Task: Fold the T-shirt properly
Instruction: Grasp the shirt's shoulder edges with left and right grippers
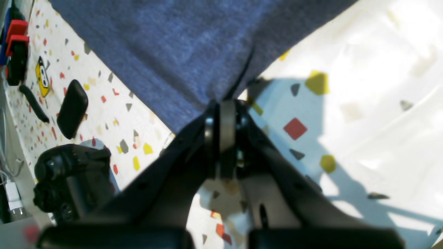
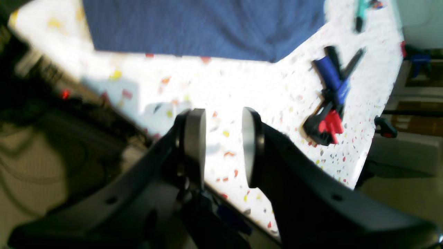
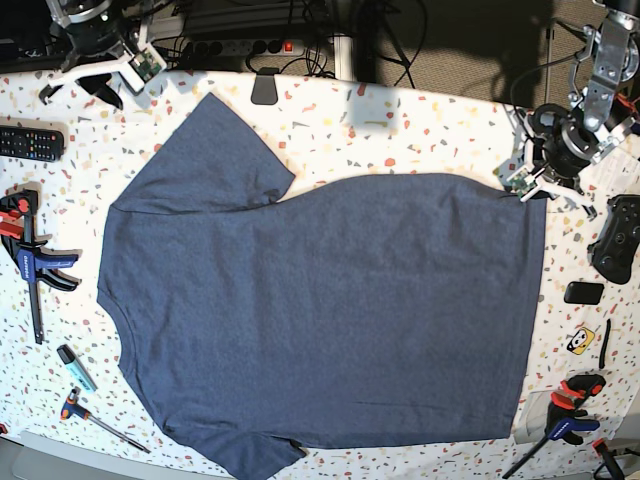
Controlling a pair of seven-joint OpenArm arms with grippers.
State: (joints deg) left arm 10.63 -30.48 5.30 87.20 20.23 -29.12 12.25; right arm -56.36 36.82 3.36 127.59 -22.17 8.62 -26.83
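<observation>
The navy-blue T-shirt (image 3: pixel 320 310) lies spread flat on the speckled table, plain side up, with one sleeve pointing to the far left. My left gripper (image 3: pixel 523 190) is at the shirt's far right corner. In the left wrist view it (image 1: pixel 225 107) is shut on a pinch of the blue fabric (image 1: pixel 180 52), which creases at the pads. My right gripper (image 3: pixel 95 75) hovers at the far left corner of the table, apart from the shirt. In the right wrist view it (image 2: pixel 223 138) is open and empty, with the shirt (image 2: pixel 207 27) farther ahead.
On the left lie a remote (image 3: pixel 30 143), a blue and red clamp (image 3: pixel 30 260), a teal marker (image 3: pixel 75 367) and a small screwdriver (image 3: pixel 100 420). On the right lie a black game controller (image 3: pixel 620 235), a small black case (image 3: pixel 583 292), a yellow sticker (image 3: pixel 580 340) and another clamp (image 3: pixel 565 415).
</observation>
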